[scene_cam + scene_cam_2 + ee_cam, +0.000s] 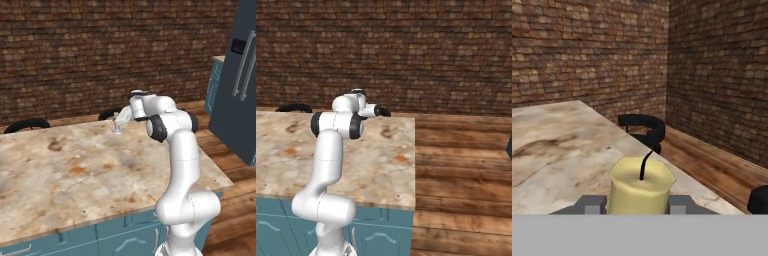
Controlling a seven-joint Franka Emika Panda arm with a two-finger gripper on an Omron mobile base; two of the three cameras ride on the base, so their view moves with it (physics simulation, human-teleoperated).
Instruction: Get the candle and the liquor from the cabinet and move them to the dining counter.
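Note:
The candle (639,187) is a short pale-yellow stick with a black wick. It stands between my two finger tips, which press against its sides, so my gripper (637,204) is shut on it. In the left base view my gripper (118,124) holds the candle (118,129) low over the far edge of the dining counter (75,170), a beige marbled slab with orange-brown patches. I cannot tell whether its pale holder touches the stone. The liquor and the cabinet are out of view.
Black stools (27,124) (111,114) stand behind the counter's far edge, and one stool (643,127) is just past the candle. A dark fridge (240,85) stands at the right. A brick wall runs behind, with wooden floor to the counter's right (456,165).

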